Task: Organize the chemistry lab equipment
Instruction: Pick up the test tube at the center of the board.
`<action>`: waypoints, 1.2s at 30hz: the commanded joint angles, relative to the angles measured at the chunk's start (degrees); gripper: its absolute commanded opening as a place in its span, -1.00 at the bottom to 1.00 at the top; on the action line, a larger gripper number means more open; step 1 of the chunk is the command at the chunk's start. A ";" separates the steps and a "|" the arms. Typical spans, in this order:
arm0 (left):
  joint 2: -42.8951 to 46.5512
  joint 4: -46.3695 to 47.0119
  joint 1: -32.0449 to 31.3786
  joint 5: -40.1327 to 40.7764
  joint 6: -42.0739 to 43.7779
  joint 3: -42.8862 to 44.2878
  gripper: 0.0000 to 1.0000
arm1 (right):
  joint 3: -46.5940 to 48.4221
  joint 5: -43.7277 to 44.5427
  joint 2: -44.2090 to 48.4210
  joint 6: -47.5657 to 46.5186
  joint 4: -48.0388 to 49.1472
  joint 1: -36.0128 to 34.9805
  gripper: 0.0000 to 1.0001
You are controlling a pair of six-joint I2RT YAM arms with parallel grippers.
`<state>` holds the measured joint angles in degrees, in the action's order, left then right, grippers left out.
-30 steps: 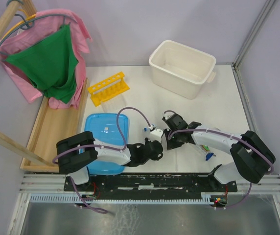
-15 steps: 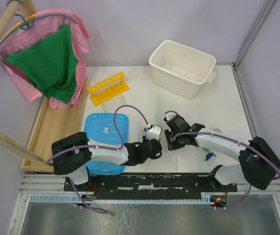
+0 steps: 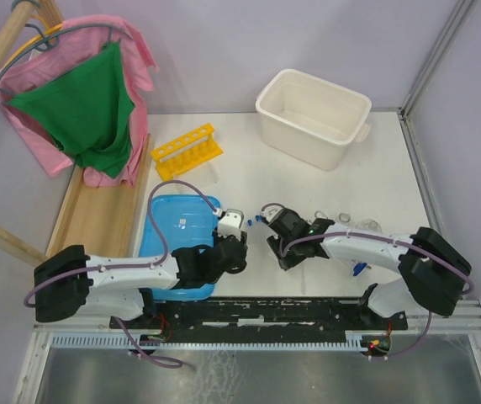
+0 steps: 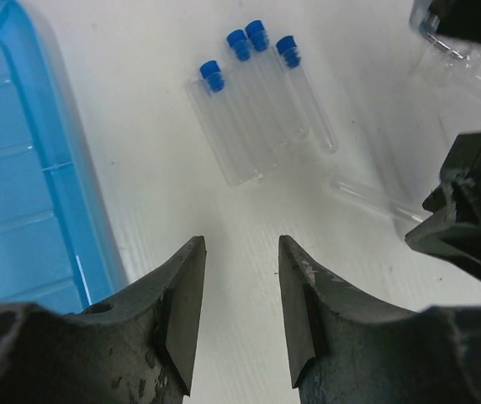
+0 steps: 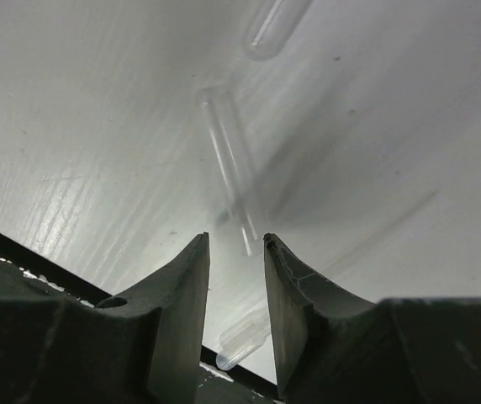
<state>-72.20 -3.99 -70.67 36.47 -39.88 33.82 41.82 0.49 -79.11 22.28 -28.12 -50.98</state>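
Observation:
Several small clear blue-capped tubes [image 4: 253, 109] lie side by side on the white table, just ahead of my left gripper [image 4: 239, 244], which is open with nothing between its fingers. From above, the left gripper [image 3: 237, 246] sits beside the blue lid. My right gripper [image 5: 235, 240] is open over the table's near edge. One uncapped clear tube [image 5: 228, 164] lies just ahead of it, and another [image 5: 253, 337] lies on the table below the gap. The right gripper [image 3: 279, 251] faces the left one. The yellow tube rack [image 3: 187, 151] stands empty at the back left.
A flat blue ribbed lid [image 3: 173, 227] lies left of my left gripper. A large white tub [image 3: 312, 105] stands at the back right. Clear glassware [image 3: 367, 225] and a blue-tipped piece [image 3: 357, 268] lie by the right arm. A wooden tray [image 3: 97, 219] runs along the left edge.
Both grippers have opened wider. The left arm has swung left toward the blue lid, and the right gripper has shifted slightly nearer the table's front edge.

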 commanded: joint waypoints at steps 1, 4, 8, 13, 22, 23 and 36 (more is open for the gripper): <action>5.78 -1.42 1.31 1.69 -4.05 -3.14 -0.05 | 3.98 4.22 -5.25 -1.64 1.68 -3.67 -0.19; 7.92 -2.87 1.69 1.79 -4.33 -3.68 -0.05 | 4.88 5.29 -7.52 -1.83 2.35 -3.96 -0.20; 9.29 -4.87 1.79 2.11 -4.49 -3.79 -0.05 | 6.13 5.98 -9.86 -2.52 2.02 -4.01 -0.22; 11.23 -5.75 1.79 2.56 -5.22 -5.08 -0.04 | 7.20 6.79 -11.80 -2.41 1.04 -4.12 -0.35; 14.11 -6.60 1.86 1.27 -4.88 -4.49 0.07 | 4.47 7.59 -6.35 -1.37 4.05 -5.29 -0.78; 14.45 -6.51 1.86 0.75 -4.50 -4.11 0.08 | 3.55 7.43 -4.63 -1.54 5.36 -5.60 -0.78; 20.95 5.55 1.86 -10.34 -5.02 -1.58 0.11 | -7.15 8.70 19.63 -5.23 22.32 -13.81 -0.74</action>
<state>-52.88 -7.25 -69.08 30.44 -43.40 29.69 36.38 7.38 -62.22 19.03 -13.85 -62.50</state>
